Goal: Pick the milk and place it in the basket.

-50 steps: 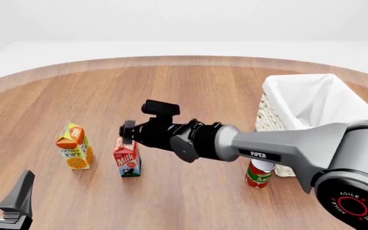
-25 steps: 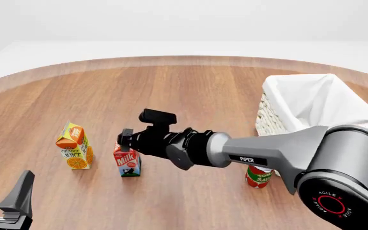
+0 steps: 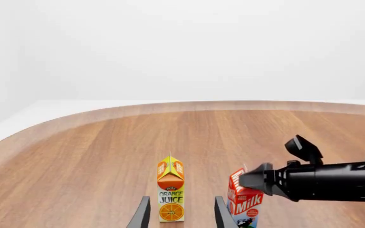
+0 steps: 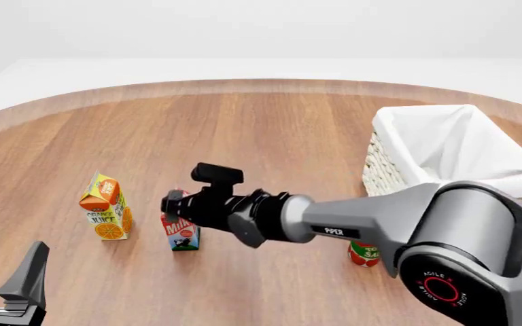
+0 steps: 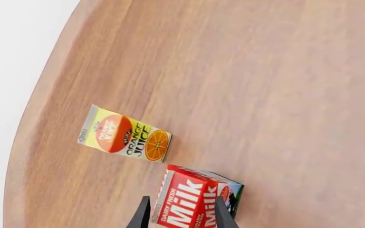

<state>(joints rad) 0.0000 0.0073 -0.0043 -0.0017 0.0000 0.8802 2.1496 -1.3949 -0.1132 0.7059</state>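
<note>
Over the last second I have lowered my right gripper (image 4: 172, 202) onto the milk (image 4: 183, 233), upright left of the counter's middle, jaws released astride its top and not yet clenched; basket (image 4: 442, 146) waits at right.

Cartons left, basket right, can between

The juice (image 4: 105, 207) stands left of the milk (image 4: 182, 233), near it, both on the table (image 4: 279, 122). The right gripper (image 4: 172, 202) hangs over the milk's top. The can (image 4: 363, 253) sits before the basket (image 4: 447, 146), far right. The left gripper (image 4: 3, 280) is at the near left.
</note>
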